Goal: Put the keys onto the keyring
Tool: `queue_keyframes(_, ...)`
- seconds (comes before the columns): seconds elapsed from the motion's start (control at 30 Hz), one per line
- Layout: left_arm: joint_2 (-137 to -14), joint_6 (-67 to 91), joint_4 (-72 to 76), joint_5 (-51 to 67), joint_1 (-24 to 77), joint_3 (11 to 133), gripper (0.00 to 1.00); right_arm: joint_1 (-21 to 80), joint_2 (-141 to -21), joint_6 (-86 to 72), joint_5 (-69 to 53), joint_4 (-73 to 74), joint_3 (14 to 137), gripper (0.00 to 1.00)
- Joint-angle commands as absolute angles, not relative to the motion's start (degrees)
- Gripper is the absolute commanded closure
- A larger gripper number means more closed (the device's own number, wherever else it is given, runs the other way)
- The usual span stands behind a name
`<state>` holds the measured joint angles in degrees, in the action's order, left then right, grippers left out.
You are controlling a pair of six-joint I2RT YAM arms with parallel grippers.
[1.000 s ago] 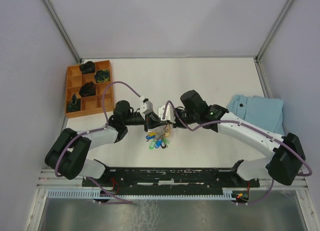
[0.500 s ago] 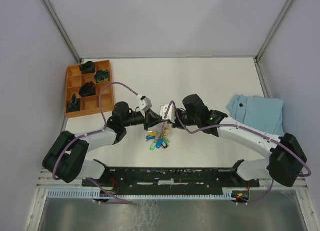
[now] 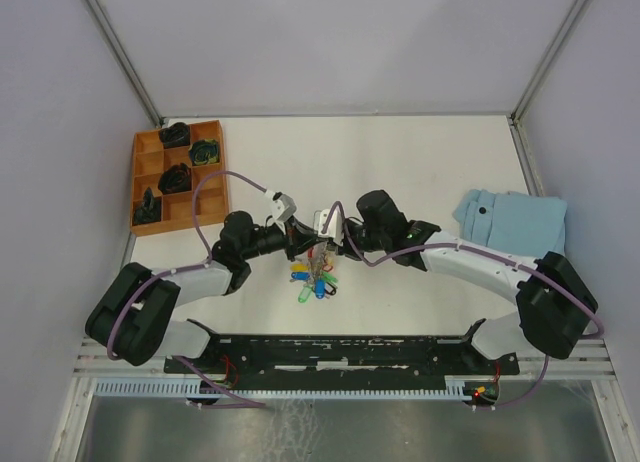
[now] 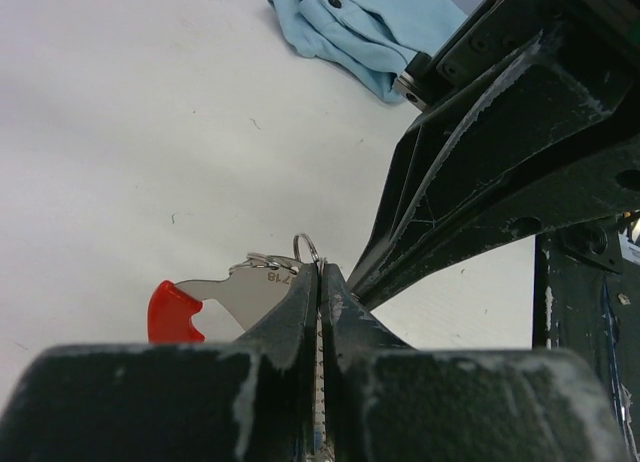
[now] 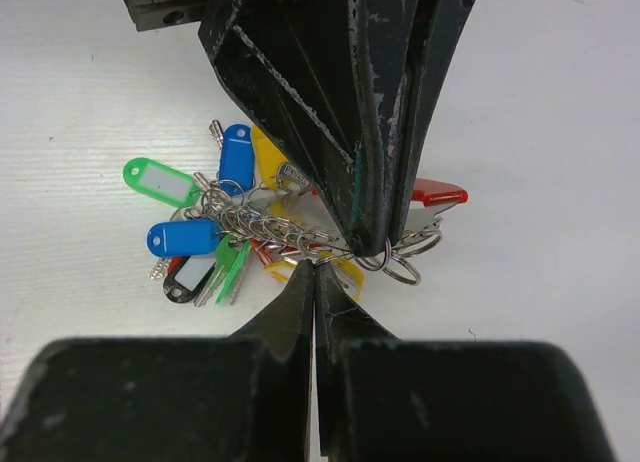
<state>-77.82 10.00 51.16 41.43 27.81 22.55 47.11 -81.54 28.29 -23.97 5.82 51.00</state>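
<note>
Our two arms meet over the middle of the white table [image 3: 400, 162], towards the near edge, fingertip to fingertip. The left gripper [image 4: 318, 282] has its jaws pressed together, with a thin edge of silver metal showing in the slit. A small wire ring stands up right at its tips, so we take its hold to be on the keyring [image 5: 265, 227]. The right gripper [image 5: 315, 282] also has its jaws squeezed together, with the tips against the chain links. We cannot tell whether anything is caught between them.

The keys [image 5: 183, 237] hang in a bunch above the table directly under the two grippers, tangled with the chain. Blue, green and yellow tags fan out to one side and a black tag [image 5: 185, 277] lies among them. A red-tagged key [image 4: 175, 310] hangs just beside the left fingertips.

Each wrist view is largely blocked by the other arm's dark fingers, which hide the exact contact point. From above, both grippers cover the ring itself.

Well apart on the far left stands an orange compartment tray [image 3: 150, 162] holding dark objects [image 3: 175, 178] in several cells. A folded light blue cloth [image 3: 515, 227] lies at the right edge.
</note>
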Motion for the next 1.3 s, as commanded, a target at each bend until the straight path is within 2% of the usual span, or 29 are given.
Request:
queue_keyframes(0.0,-76.32,12.85,61.35,38.52,27.39,23.07,0.97,47.80,-80.21,27.82,-26.26,6.64,52.01,0.99)
queue_keyframes(0.07,-76.37,11.55,59.51,38.37,27.29,23.12,0.97,47.70,-79.20,29.60,-24.71,9.29,53.69,0.99)
queue_keyframes(0.3,-73.58,3.64,53.53,38.32,27.14,21.79,0.71,47.72,-79.43,34.92,-23.28,18.30,60.40,0.99)
queue_keyframes(0.53,-74.38,0.37,52.37,44.00,27.03,22.41,0.58,47.72,-80.00,38.84,-22.46,25.12,65.40,0.99)
queue_keyframes(0.97,-77.78,-5.11,47.08,53.93,26.99,25.70,0.50,47.72,-80.63,40.51,-23.89,29.07,68.02,0.99)
queue_keyframes(1.13,-79.67,-4.81,45.96,53.68,27.12,26.69,0.50,47.72,-81.35,33.23,-17.83,28.74,67.26,0.99)
queue_keyframes(1.23,-81.32,-3.24,45.97,52.72,27.73,27.28,0.51,47.72,-81.65,22.68,-9.19,28.58,65.36,0.90)
queue_keyframes(1.27,-81.71,-2.79,45.97,51.95,28.08,27.45,0.51,47.58,-81.45,19.18,-6.77,28.61,64.37,0.81)
